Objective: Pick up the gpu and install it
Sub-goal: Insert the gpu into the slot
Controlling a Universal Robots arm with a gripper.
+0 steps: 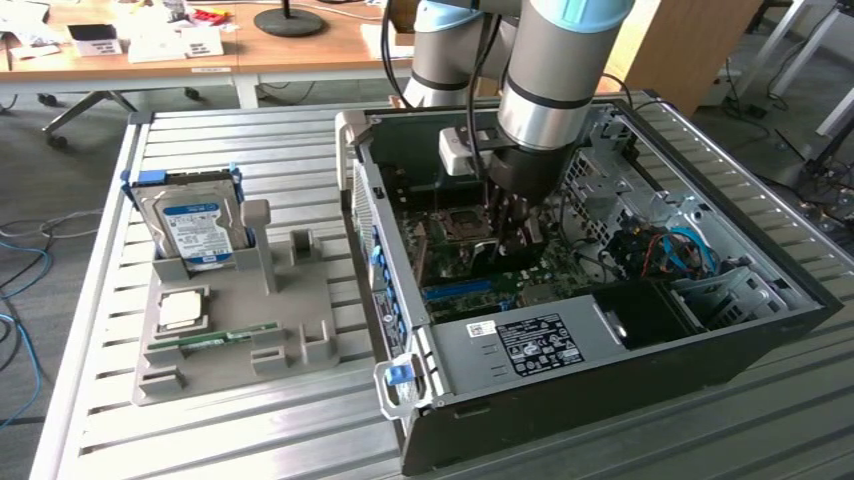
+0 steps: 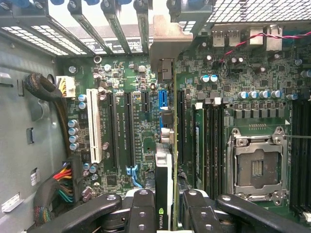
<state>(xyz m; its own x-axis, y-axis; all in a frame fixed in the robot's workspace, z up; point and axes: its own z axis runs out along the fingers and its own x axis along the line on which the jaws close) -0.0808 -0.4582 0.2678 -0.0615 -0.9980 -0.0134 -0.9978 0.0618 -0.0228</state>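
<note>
Seen edge-on in the wrist view, the gpu (image 2: 165, 160) is a thin dark card with a green logo near the fingers, and its silvery bracket (image 2: 167, 43) reaches toward the case's rear slot openings. My gripper (image 2: 165, 206) is shut on it, one finger (image 2: 141, 208) on each side. The card stands upright over the motherboard (image 2: 121, 87), in line with the blue expansion slot (image 2: 164, 99); whether it touches the slot I cannot tell. In the exterior view my gripper (image 1: 515, 228) is down inside the open computer case (image 1: 534, 350).
The empty CPU socket (image 2: 256, 167) lies beside the card, and cable bundles (image 2: 58, 184) lie at the board's edge. On the exterior view's left, a grey holder (image 1: 307, 300) carries a blue-labelled hard drive (image 1: 194, 225), a CPU (image 1: 180, 308) and a green RAM stick (image 1: 214, 340).
</note>
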